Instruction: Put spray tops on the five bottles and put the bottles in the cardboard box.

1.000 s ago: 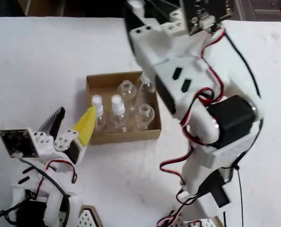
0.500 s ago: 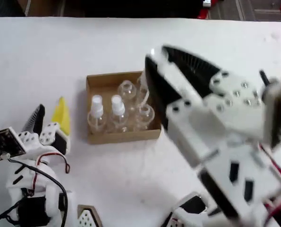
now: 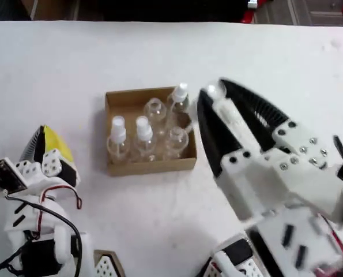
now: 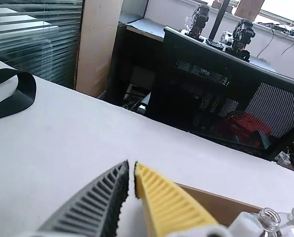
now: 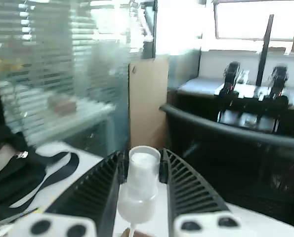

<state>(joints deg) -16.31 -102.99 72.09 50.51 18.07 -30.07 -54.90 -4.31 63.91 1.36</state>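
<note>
Near left, the left gripper (image 3: 42, 131) rests closed on nothing, tucked out of the way. The right gripper (image 5: 143, 157) pinches a spray top (image 5: 139, 183) just right of the cardboard box (image 3: 151, 166) — probably meant for one of its two uncapped bottles (image 3: 155, 107).

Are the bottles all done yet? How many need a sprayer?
Nearly! The box holds all five. Three bottles have tops on. The right tool holds a fourth top. Two bare bottles wait, so two tops are left to fit.
</note>
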